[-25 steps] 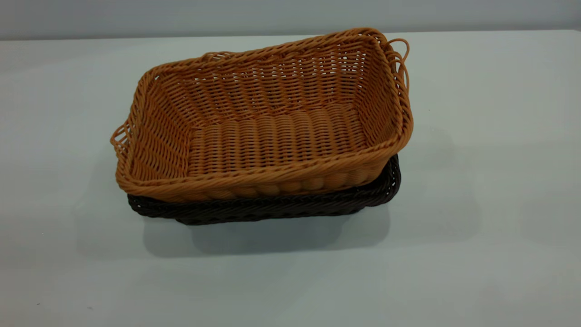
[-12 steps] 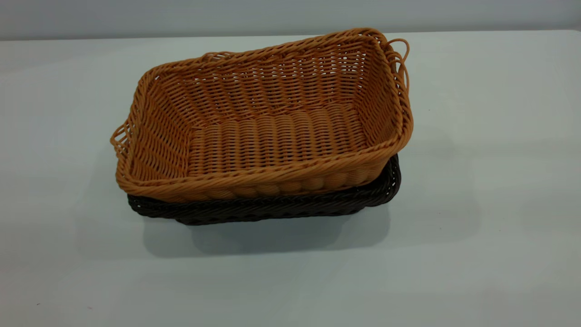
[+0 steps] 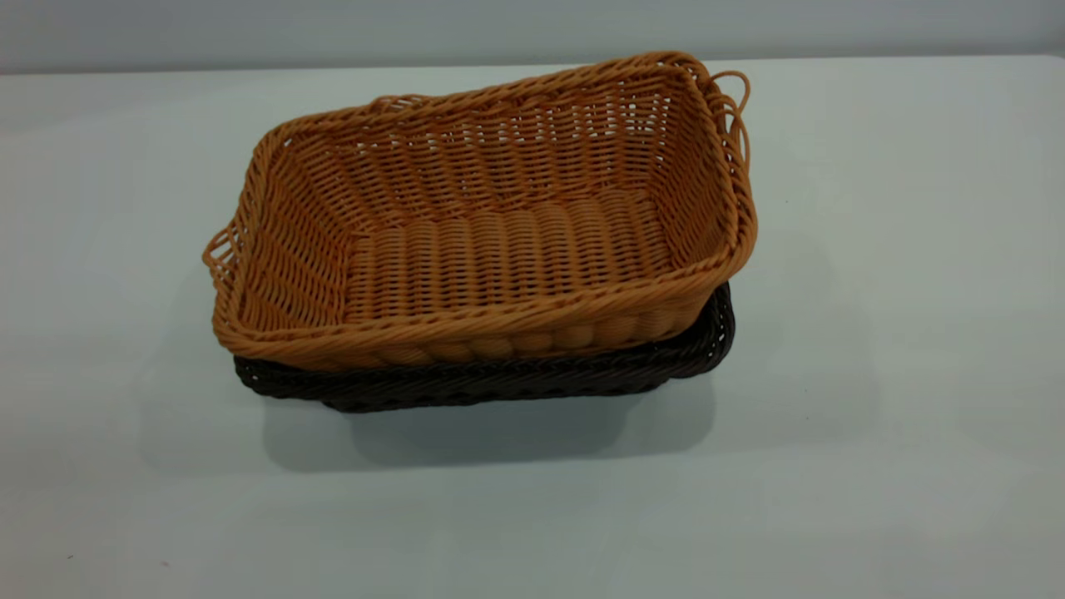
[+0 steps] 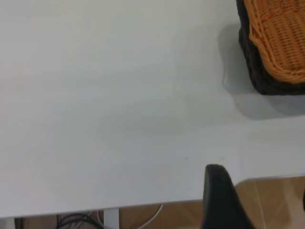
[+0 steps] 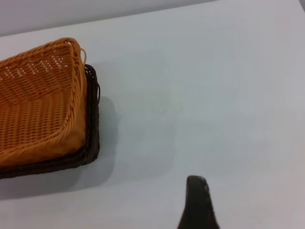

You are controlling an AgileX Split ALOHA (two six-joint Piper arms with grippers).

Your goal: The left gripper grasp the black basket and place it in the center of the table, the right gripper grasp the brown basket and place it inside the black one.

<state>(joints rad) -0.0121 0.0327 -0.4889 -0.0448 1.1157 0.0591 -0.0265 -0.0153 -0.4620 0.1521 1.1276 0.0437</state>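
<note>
The brown basket (image 3: 491, 225) sits nested inside the black basket (image 3: 499, 378) at the middle of the table (image 3: 899, 333), slightly tilted, its right end raised. Only the black basket's rim and lower wall show beneath it. Both baskets also show in the left wrist view (image 4: 281, 38), (image 4: 259, 76) and in the right wrist view (image 5: 38, 105), (image 5: 93, 129). Neither gripper appears in the exterior view. My left gripper (image 4: 260, 191) hangs over the table's edge, away from the baskets, open and empty. My right gripper (image 5: 248, 210) is above bare table beside the baskets, one finger (image 5: 197, 195) showing, open and empty.
The table edge (image 4: 143, 205) shows in the left wrist view, with wooden floor and cables (image 4: 76, 220) below. A grey wall (image 3: 532, 29) runs behind the table.
</note>
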